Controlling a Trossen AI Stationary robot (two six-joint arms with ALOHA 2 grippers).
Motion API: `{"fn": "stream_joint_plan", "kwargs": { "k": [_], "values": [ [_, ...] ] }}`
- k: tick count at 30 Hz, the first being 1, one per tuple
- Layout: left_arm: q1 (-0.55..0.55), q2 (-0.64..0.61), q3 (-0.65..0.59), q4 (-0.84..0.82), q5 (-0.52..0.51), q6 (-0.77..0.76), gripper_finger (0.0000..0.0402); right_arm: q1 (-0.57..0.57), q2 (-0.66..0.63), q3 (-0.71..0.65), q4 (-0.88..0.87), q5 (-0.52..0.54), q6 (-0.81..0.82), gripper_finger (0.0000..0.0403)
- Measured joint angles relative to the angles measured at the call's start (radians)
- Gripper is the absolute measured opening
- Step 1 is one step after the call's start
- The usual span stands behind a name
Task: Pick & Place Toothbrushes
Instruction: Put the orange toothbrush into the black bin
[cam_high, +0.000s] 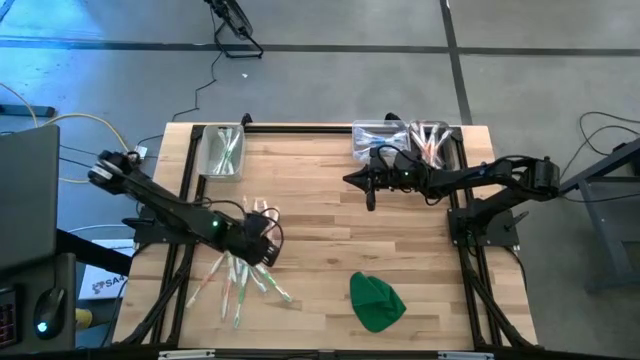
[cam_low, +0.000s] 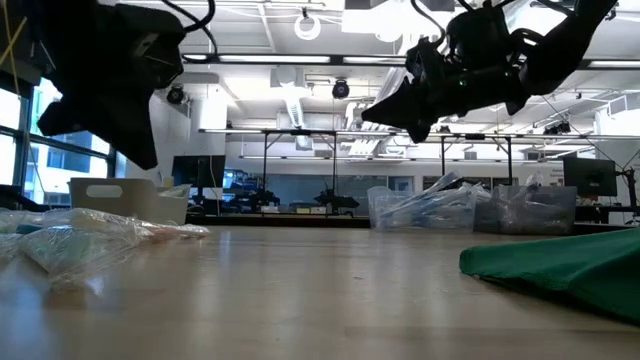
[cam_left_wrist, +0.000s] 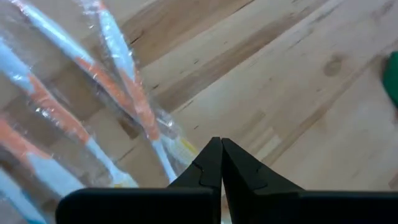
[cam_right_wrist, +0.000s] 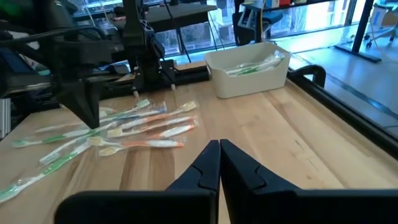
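Wooden planks form the table (cam_high: 330, 220), with a grey floor around it. At its left, the left gripper (cam_high: 268, 250) hangs over the loose toothbrushes (cam_high: 240, 280) scattered on the near-left boards, its fingers pressed together with nothing between them. A pale bin (cam_high: 222, 150) at the far-left corner holds green-accented brushes. Further right, the right gripper (cam_high: 368, 182) hovers near the far edge, fingers together and empty, beside the clear bins (cam_high: 405, 135). A green cloth (cam_high: 377, 301) lies near the front.

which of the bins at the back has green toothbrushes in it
The bin at the back left: green-handled toothbrushes lie inside. The bin at the back right holds orange-accented ones instead.
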Motion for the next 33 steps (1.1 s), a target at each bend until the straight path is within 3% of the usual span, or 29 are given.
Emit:
{"fn": "stream_joint_plan", "kwargs": {
  "k": [8,19,22,29,33],
  "values": [
    [0.003,0.109,0.118,-0.28,0.035,-0.142,0.0001,0.018,0.0,0.0,-0.028,0.01,0.004,0.0002],
    [0.003,0.119,0.12,-0.26,0.036,-0.147,0.0004,0.032,0.0,0.0,-0.028,0.011,0.002,0.0002],
    [0.003,0.127,0.12,-0.259,0.047,-0.147,0.0024,0.032,0.0,0.0,-0.031,0.011,0.002,0.0002],
    [0.003,0.174,0.118,-0.248,0.047,-0.147,0.0117,0.032,0.0,0.0,-0.043,0.014,0.002,0.0002],
    [0.003,0.221,0.119,-0.209,0.064,-0.147,0.0143,0.032,0.0,0.0,-0.056,0.04,0.004,0.0002]
  ]
}}
